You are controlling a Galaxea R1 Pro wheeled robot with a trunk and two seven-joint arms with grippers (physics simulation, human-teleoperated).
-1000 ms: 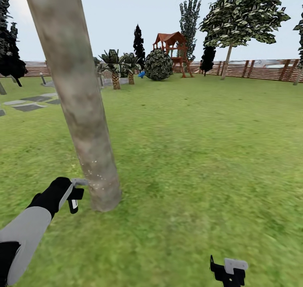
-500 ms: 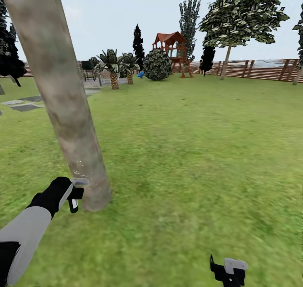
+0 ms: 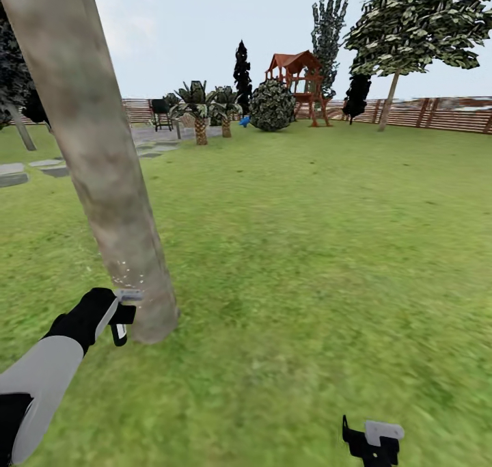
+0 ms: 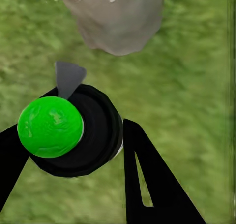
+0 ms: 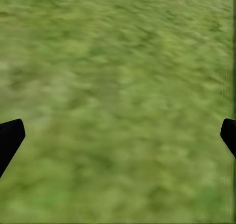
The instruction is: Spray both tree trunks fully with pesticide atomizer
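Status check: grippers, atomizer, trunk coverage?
Left gripper shut on the atomizer, nozzle toward the tree trunk. White specks low on trunk only. Right gripper open, over grass. Nothing in the way.

Tree trunk point(image 3: 102, 173) running off the head view's top edge, crown unseen. Left gripper point(image 4: 73, 150) hiding behind the atomizer point(image 4: 69, 133), its body unseen. Right gripper's fingertips point(image 5: 10, 138) barely entering; grass point(image 5: 118, 106) blurring.

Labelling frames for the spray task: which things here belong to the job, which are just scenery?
Job:
- tree trunk, white pesticide specks low on it
- atomizer held in left pincer
- right pincer, open over grass

Scenery:
- playhouse
- short palms
- round shrub
- fence
- stepping stones
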